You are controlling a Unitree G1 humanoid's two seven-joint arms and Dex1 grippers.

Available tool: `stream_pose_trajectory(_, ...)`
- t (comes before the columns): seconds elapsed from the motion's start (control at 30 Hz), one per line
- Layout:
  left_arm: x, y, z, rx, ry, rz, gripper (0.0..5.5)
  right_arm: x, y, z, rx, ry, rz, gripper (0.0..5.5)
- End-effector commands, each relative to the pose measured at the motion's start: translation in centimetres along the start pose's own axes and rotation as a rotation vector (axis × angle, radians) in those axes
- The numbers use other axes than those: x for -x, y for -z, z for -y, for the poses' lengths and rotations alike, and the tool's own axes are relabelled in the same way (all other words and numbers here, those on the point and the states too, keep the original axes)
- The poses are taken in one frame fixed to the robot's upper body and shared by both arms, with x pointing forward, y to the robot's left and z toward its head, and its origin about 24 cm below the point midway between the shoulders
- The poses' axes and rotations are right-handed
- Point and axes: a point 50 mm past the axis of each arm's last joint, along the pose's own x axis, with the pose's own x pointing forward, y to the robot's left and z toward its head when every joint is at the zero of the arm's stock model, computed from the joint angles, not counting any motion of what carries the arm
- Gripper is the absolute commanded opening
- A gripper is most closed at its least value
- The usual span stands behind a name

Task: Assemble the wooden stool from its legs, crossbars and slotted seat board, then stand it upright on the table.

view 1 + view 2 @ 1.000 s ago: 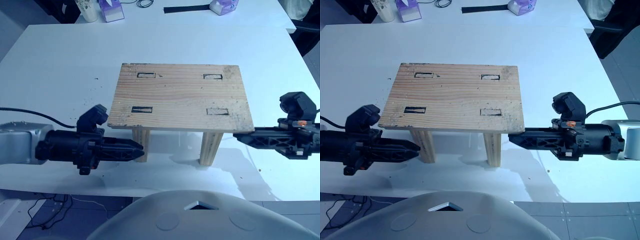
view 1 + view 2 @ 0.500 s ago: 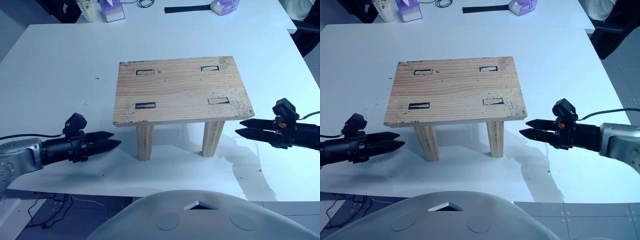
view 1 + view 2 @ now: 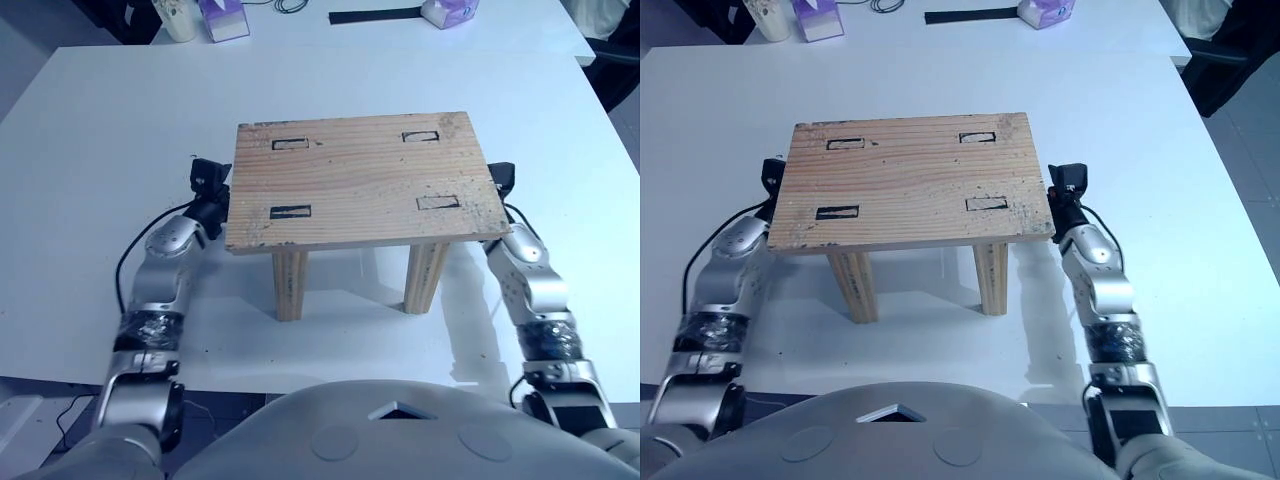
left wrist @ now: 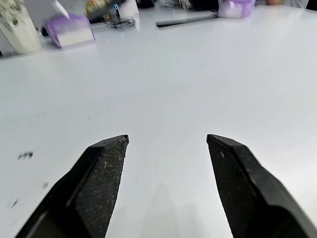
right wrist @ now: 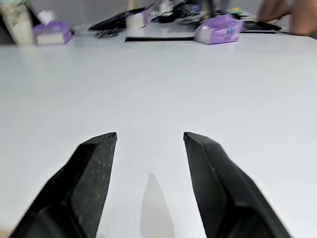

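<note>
Surroundings: a pale cup (image 3: pixel 178 18) and a purple box (image 3: pixel 222 18) stand toward the far left corner of the white worktop (image 3: pixel 100 120). A black strip (image 3: pixel 372 17) and a purple pack (image 3: pixel 446 12) lie further right along the far edge. Dark specks (image 4: pixel 25 155) dot the surface near the left arm.
In the way: the seat board (image 3: pixel 360 185) overhangs the space between the two arms. Ahead of both pairs of fingers is bare worktop reaching to the far-edge clutter.
Stool: the stool (image 3: pixel 915 190) stands upright about midway between the left and right edges, somewhat nearer the near edge. Its seat board is level on top, with four rectangular slots. Two near legs (image 3: pixel 289 285) rest on the surface.
Stool versus arms: the left arm runs along the stool's left side and the right arm along its right side. Each wrist sits just beside a side edge of the seat board.
Left end effector (image 4: pixel 167 140): fingers spread wide apart, holding nothing, low over the worktop.
Right end effector (image 5: pixel 150 135): fingers likewise parted, gripping nothing, low over the worktop.
</note>
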Motion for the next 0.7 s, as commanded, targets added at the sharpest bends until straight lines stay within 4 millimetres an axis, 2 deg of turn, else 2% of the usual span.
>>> stream_pose_trajectory(0.03,-1.7,0.5,0.3,0.082,-0.108,0.066,2.95,-1.4,1.0,0.4,0.074,0.121,0.027,2.49)
stream_pose_trajectory(0.1,-2.2,0.4,0.8,0.1,-0.127,0.096,2.95,-1.6,1.1,0.6,0.101,0.153,0.052,2.49)
stream_pose_trajectory(0.27,-3.1,0.8,2.0,0.058,-0.16,0.112,3.73,-2.1,1.5,0.8,0.16,0.181,0.071,2.49)
stream_pose_trajectory(0.7,-3.0,0.6,1.8,0.049,-0.213,0.186,3.73,-3.4,0.9,-0.5,0.172,0.133,0.122,2.49)
